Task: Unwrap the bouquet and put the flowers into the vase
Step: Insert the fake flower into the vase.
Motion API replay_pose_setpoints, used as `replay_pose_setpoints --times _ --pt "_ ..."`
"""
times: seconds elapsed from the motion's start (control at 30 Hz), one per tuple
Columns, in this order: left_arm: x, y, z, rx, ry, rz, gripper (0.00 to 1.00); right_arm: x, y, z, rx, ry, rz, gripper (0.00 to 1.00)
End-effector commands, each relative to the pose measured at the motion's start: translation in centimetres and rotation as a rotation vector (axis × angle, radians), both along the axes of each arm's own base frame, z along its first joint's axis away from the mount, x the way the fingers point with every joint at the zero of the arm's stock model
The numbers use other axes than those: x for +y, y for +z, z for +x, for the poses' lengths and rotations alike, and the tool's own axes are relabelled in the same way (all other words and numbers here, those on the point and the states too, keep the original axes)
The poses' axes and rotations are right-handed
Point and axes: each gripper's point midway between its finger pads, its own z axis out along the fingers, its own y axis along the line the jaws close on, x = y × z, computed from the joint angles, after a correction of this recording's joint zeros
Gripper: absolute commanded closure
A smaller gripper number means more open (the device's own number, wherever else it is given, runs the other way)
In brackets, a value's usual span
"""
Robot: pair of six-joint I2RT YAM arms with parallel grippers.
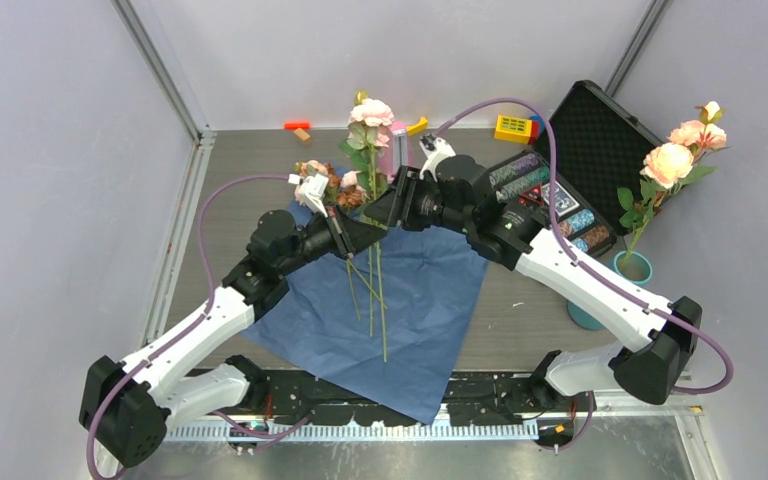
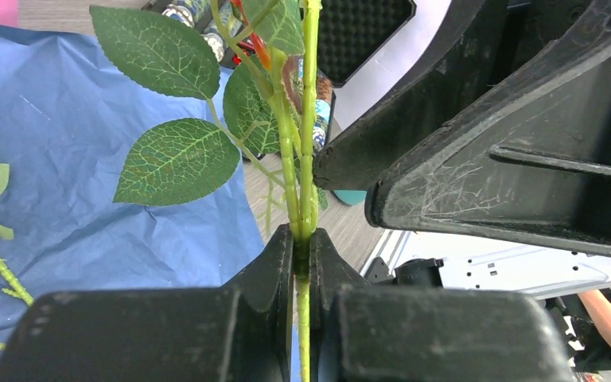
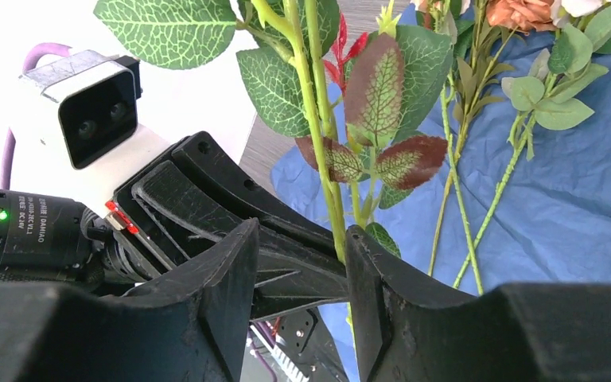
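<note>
Above the blue paper, left gripper: clamped on one rose stem.
Right gripper: jaws apart around that stem; contact unclear.
Loose flowers: on the paper.
Vase: right of the paper, base hidden behind right arm.

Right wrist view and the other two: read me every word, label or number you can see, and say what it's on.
"DAMIAO": white print on the black plastic motor housing with a green light, right wrist view.
Other lines on that label: too small to read.
Printed pack in the open black carrying case, top view: blurred, unreadable.
Left wrist view: none.
</note>
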Motion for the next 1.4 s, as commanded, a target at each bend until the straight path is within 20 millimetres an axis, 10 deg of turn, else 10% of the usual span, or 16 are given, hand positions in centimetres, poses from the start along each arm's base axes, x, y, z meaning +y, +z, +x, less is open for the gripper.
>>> replay_pose_setpoints --times 0.0,0.83,1.37 --pt "0.6 2.6 0.3 -0.079 0.043 -0.032 1.0 -1.5 2.5 0.6 -0.063 -0.08 -0.011 0.51" --pt "-0.7 2.6 -0.2 -0.063 -0.031 -0.072 1.0 0.7 0.8 1.7 0.003 -0.076 -0.043 0.57" --pt "-0.8 0.5 -1.2 -0.041 -0.096 0.03 1.0 -1.3 1.1 2.7 -0.056 -0.178 -0.074 0.99"
